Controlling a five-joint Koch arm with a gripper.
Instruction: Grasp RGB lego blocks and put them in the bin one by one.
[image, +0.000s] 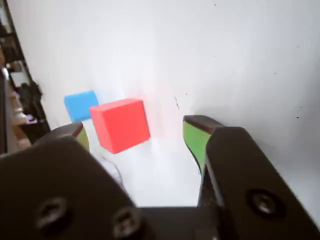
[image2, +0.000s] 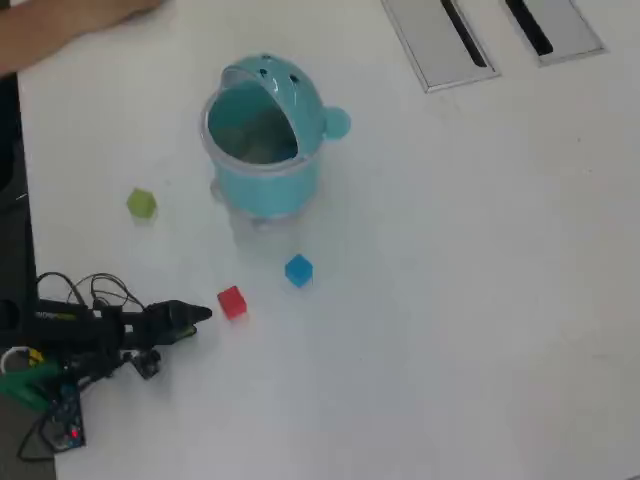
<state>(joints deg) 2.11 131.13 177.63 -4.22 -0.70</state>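
Red block btwn open claw tips, wrist view only.

Three small blocks sit out on the white worktop, one of each colour: one red block, one blue block and one yellow-green block. The wrist view catches only two of them, the red and the blue. There is one teal bin, and one arm with a single end effector. At the far edge are two grey slotted plates, as far as I can make out, since they run off the top.
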